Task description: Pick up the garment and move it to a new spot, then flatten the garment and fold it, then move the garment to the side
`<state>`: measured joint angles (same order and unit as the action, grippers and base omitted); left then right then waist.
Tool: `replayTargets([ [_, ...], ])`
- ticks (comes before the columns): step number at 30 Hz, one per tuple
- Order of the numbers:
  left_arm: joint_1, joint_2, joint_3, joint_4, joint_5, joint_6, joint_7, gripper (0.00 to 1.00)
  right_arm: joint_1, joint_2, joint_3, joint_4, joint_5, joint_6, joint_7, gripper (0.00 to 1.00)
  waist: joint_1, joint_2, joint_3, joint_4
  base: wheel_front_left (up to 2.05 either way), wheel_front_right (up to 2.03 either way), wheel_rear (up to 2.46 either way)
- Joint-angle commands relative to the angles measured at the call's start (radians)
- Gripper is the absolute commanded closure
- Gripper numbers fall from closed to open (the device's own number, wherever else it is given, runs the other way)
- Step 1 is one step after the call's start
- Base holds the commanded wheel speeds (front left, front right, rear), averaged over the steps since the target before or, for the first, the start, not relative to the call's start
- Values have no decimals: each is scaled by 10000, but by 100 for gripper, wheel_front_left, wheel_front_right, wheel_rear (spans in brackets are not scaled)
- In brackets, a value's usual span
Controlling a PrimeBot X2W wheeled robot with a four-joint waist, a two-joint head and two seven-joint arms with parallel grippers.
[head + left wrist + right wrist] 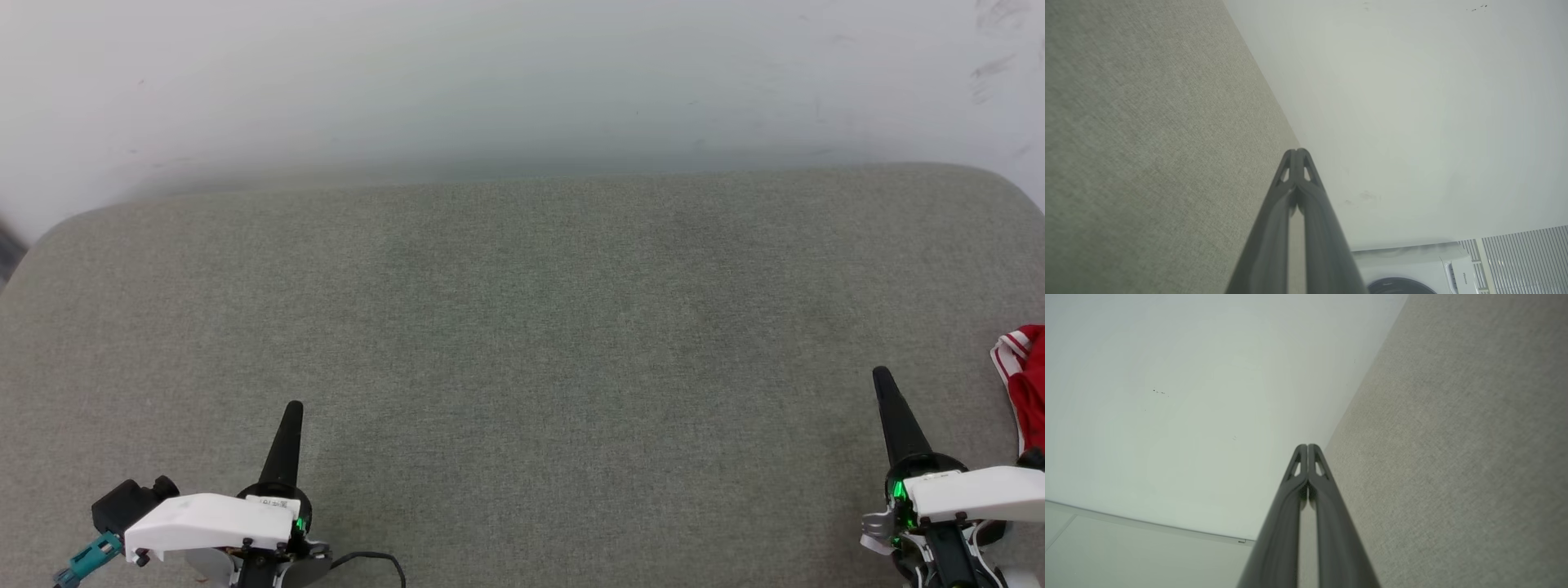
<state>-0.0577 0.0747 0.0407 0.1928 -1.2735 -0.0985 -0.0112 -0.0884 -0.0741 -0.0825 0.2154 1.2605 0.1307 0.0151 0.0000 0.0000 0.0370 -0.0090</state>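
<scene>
Nearest the robot, at seven o'clock of the head view, the left gripper (pixel 291 412) has its two fingers pressed together, holding nothing, above the grey padded surface (pixel 522 327). At five o'clock the right gripper (pixel 886 388) is likewise pinched together and empty. Just beyond it, at four o'clock on the right edge, lies the garment (pixel 1030 392), red with white striped trim, apart from the fingertips. Farthest, at twelve o'clock, stands a white wall (pixel 522 73).
</scene>
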Motion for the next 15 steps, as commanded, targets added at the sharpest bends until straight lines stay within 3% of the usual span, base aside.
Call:
replayTargets([
  [1, -198, 36, 50, -29, -200, -91, 51, 100, -223, 35, -32, -31, 203, 1, 56, 100, 0, 0, -8, 2, 0, 0, 0],
  [15, -325, 17, 185, 160, -1394, -169, 381, 100, -218, 104, -128, 83, 1356, 1, 383, 100, 0, 0, -107, 29, 0, 0, 0],
])
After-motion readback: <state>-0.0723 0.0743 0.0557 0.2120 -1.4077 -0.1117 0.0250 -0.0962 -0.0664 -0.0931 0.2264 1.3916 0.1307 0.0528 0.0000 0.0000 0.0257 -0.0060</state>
